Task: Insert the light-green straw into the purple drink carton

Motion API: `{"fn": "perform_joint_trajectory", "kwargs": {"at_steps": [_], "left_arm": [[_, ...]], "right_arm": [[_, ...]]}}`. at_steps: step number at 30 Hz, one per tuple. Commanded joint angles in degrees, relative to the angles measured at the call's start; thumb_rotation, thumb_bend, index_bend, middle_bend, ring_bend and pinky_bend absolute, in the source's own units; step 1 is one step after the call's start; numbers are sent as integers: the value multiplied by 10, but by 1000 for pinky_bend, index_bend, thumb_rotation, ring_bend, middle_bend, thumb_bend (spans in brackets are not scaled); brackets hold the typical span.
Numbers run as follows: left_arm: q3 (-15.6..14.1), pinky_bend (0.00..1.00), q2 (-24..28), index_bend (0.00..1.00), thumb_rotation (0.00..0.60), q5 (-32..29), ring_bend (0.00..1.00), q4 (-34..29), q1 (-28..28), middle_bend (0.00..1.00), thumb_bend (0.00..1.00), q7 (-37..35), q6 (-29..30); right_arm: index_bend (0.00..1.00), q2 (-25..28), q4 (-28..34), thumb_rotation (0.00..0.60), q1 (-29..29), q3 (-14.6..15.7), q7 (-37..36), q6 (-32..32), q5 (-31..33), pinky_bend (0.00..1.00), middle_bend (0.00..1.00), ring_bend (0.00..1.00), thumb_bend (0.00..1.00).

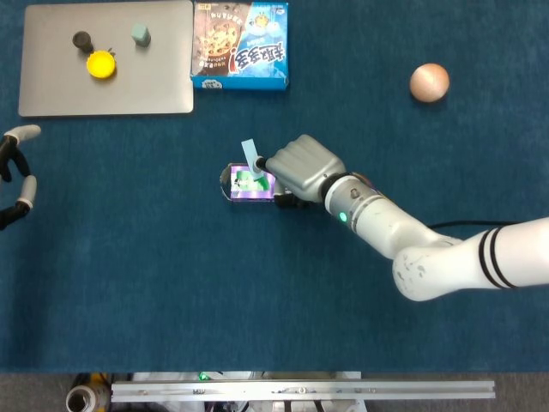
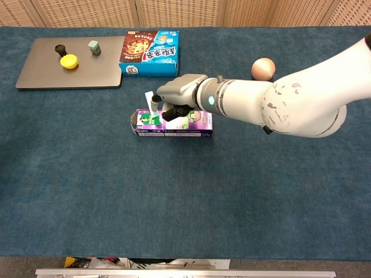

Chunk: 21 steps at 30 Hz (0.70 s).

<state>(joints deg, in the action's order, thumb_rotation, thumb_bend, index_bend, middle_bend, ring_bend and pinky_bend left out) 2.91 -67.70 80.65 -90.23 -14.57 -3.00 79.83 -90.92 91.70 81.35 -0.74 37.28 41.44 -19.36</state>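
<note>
The purple drink carton (image 1: pixel 249 184) (image 2: pixel 197 125) lies on its side mid-table. The light-green straw (image 1: pixel 250 151) (image 2: pixel 149 96) stands tilted out of its left end. My right hand (image 1: pixel 300 168) (image 2: pixel 178 97) hovers low over the carton with its fingers curled in. Its fingertips (image 2: pixel 154 104) touch the straw's lower part and hide it, and I see no firm pinch. My left hand (image 1: pixel 17 176) shows only at the left edge of the head view, fingers apart, holding nothing, far from the carton.
A grey laptop (image 1: pixel 107 81) at the back left carries a yellow cup (image 1: pixel 101 64), a dark piece (image 1: pixel 82 39) and a pale green block (image 1: pixel 141 34). A blue cookie box (image 1: pixel 241 45) lies behind the carton. A peach ball (image 1: pixel 429 82) sits back right.
</note>
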Motion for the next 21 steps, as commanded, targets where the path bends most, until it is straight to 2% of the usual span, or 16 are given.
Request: {"fn": "perform_joint_trajectory", "kwargs": {"at_steps": [1,21], "left_arm": [[1,757,0,234,600,-1,554,1,1,545,429,-1,-2],[10,757,-3,234,600,-1,554,1,9,545,429,3,-9]], "right_arm": [[224,-3,-3,220,4,4,2,1,4,1000,1000,1000,1000],[224,-4,22,219,19,24,10,17,11,1000,1000,1000,1000]]}}
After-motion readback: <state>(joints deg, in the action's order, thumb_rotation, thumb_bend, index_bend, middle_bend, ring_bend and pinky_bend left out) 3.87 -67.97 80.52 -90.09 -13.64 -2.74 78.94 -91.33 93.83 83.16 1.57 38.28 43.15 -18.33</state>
